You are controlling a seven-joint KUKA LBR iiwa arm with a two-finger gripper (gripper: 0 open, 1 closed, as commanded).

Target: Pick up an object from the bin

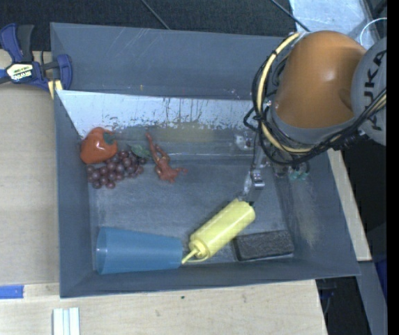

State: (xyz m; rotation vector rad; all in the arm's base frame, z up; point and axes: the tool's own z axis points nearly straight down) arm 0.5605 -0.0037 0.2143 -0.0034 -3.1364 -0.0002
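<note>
The yellow squeeze bottle (pixel 222 230) lies on its side in the near half of the bin (pixel 185 201), right of the middle. It is slanted, with its broad end up and to the right and its pointed nozzle down and to the left. The jaws hang just beyond that broad end, close above it, at the tip of the arm that comes in from the right. Nothing can be seen between them, and I cannot tell whether they are open or closed. Above them, the arm's rounded orange cover (pixel 318 79) with black cables (pixel 262 96) looped round it overhangs the bin's far right corner.

The bottle's nozzle touches the narrow bottom of a blue cup (pixel 133 251), which lies on its side along the near wall and reaches toward the near left corner. A dark rectangular sponge (pixel 264 245) lies flat just beside the bottle, on its near right side.

Well apart, at the far left, a red tomato-like fruit (pixel 98 145) rests against a bunch of dark purple grapes (pixel 114 169). A small reddish-brown toy (pixel 162 162) lies just right of the grapes.
</note>
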